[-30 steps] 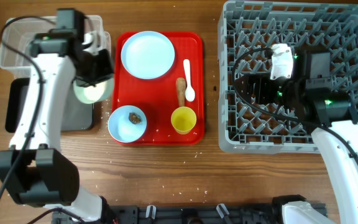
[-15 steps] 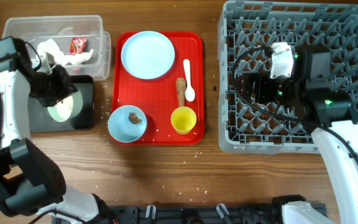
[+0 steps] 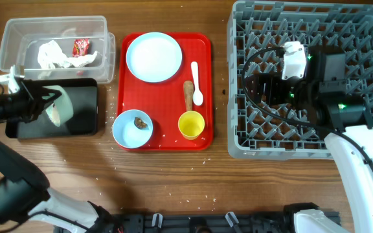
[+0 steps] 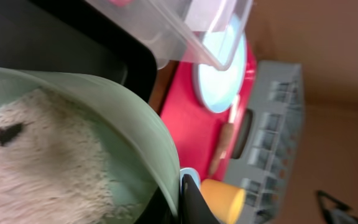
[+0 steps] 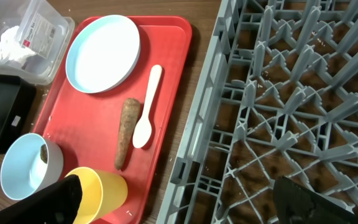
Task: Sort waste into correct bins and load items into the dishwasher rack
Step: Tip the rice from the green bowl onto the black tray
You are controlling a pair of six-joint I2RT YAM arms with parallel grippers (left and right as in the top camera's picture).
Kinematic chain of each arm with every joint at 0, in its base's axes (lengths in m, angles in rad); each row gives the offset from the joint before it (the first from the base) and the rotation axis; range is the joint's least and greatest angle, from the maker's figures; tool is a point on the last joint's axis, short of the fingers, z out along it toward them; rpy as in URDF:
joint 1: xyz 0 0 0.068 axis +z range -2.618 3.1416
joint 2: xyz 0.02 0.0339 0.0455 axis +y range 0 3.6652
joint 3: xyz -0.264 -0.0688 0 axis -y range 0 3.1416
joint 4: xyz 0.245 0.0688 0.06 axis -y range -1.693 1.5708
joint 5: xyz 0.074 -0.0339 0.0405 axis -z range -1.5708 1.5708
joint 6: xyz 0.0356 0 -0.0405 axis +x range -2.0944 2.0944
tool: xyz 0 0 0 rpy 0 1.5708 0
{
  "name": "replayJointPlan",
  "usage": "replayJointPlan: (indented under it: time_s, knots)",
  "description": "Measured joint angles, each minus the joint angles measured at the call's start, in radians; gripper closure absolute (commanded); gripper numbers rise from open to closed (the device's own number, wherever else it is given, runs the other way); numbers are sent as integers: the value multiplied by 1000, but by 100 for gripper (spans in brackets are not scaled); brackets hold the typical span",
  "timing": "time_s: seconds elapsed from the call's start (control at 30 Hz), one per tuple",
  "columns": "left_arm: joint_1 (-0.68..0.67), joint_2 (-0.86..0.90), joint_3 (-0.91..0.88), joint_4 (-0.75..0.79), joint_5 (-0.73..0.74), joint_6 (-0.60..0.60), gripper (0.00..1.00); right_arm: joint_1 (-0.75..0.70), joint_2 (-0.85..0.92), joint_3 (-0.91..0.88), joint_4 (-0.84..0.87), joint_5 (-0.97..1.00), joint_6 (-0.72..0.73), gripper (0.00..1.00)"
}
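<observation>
The left gripper (image 3: 36,105) is clamped on the rim of a pale mint round bowl (image 3: 55,112), which is tipped on edge over the shallow black rectangular tray (image 3: 83,120) beneath the hand. White rice-like crumbs (image 4: 42,155) cling inside the bowl. Tilt it further and shake so that they drop within the tray walls. Just beyond the hand stands the clear plastic rectangular tub (image 3: 54,21), and nothing blocks the pour. Farther out lies the flat red serving tray (image 3: 167,90). Farthest, the right gripper (image 5: 185,199) hangs spread wide over the large grey pegged dishwasher rack (image 3: 361,26).

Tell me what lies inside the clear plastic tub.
A crumpled white paper and a red snack wrapper lie in the clear tub. Whatever the paper covers is hidden.
</observation>
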Motion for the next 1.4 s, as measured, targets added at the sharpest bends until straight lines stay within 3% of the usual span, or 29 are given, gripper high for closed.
replayJointPlan:
  time_s: [0.2,0.63,1.07,1.4]
  knots:
    - [45,111,-2,1,192,10,96,0,0,0,4,0,0,0]
    - [151,114,-2,-48,492,-43,96,0,0,0,4,-4,0,0]
    - [166,114,-3,8,515,-105,96,0,0,0,-6,-7,23,0]
    - [187,114,-3,-61,597,-123,96,0,0,0,-22,-7,26,0]
